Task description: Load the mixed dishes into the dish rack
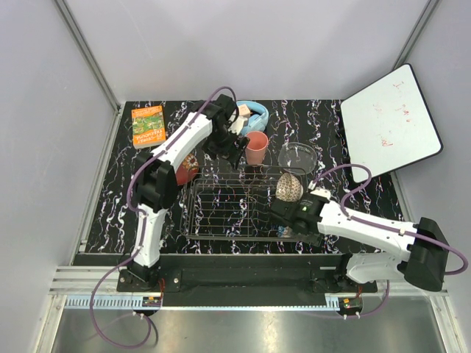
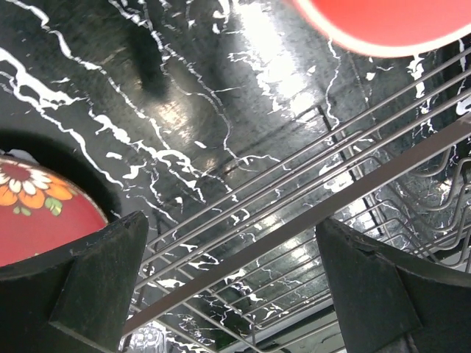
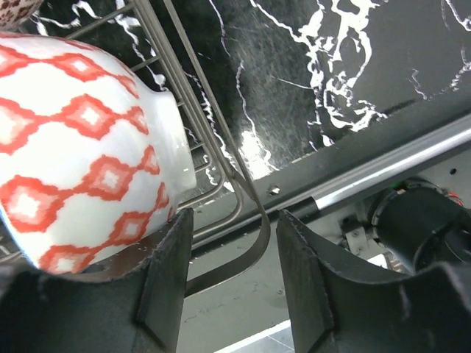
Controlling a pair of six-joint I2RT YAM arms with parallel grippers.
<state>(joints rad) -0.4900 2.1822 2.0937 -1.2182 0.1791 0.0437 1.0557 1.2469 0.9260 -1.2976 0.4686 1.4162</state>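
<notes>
The dish rack (image 1: 235, 202) of silver-grey wire stands mid-table. The beige-brown patterned bowl (image 1: 289, 187) lies on its side in the rack's right end. In the right wrist view a white bowl with a red diamond pattern (image 3: 73, 147) sits beside my left finger. My right gripper (image 1: 283, 215) is open, with the rack's corner wire (image 3: 250, 220) between its fingers. My left gripper (image 1: 234, 154) is open and empty above the rack's back edge (image 2: 294, 213). It hangs between the red bowl (image 1: 186, 169) and the salmon-pink cup (image 1: 257, 147). The clear glass dish (image 1: 297, 158) lies behind the rack. I cannot make out the tumbler.
Light-blue headphones (image 1: 250, 114) lie behind the cup. An orange book (image 1: 148, 125) is at the back left. A whiteboard (image 1: 390, 121) leans at the back right. The red bowl (image 2: 37, 213) and cup (image 2: 383, 22) flank the left wrist view.
</notes>
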